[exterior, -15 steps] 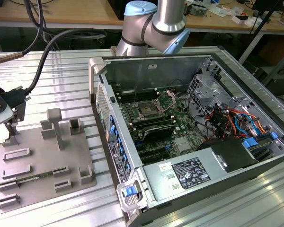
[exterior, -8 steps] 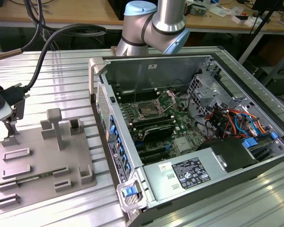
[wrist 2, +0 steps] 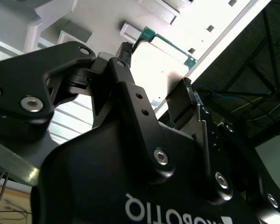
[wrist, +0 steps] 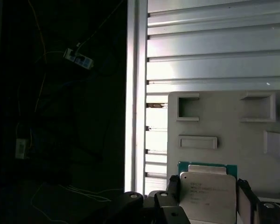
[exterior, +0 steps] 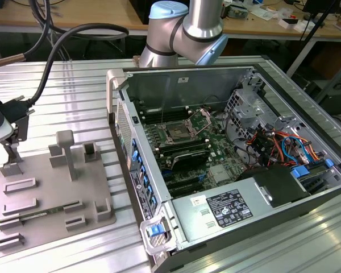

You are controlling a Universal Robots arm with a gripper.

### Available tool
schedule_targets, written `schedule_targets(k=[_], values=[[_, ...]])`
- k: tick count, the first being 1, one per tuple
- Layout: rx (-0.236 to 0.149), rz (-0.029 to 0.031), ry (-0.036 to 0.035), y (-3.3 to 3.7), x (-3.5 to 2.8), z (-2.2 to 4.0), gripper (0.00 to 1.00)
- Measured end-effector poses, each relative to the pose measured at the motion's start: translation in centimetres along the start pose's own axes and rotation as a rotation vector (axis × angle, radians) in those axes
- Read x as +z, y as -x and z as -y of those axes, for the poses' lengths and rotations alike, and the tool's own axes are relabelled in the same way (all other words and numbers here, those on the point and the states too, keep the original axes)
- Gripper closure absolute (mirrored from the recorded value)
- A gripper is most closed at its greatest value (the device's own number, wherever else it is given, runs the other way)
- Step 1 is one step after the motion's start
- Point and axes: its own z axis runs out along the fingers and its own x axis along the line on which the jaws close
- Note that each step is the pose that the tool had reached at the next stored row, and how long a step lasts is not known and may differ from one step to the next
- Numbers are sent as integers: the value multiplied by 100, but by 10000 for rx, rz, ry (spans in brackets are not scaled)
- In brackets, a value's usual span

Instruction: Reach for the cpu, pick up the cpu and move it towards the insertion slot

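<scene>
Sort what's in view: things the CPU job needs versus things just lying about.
Job in hand:
cpu
insertion slot
end effector, closed on the cpu

Just lying about:
grey tray
memory slots
power supply
coloured cables

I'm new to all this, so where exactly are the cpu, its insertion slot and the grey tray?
cpu (wrist: 207,198): first wrist view, middle of its silvery top.
insertion slot (exterior: 175,134): exterior view, its dark centre.
grey tray (exterior: 51,183): exterior view, bare flat part.
</scene>
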Motion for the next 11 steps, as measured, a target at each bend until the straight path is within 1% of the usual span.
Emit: schedule_targets(k=[11], values=[[0, -1, -1, 0, -37, -1, 45]])
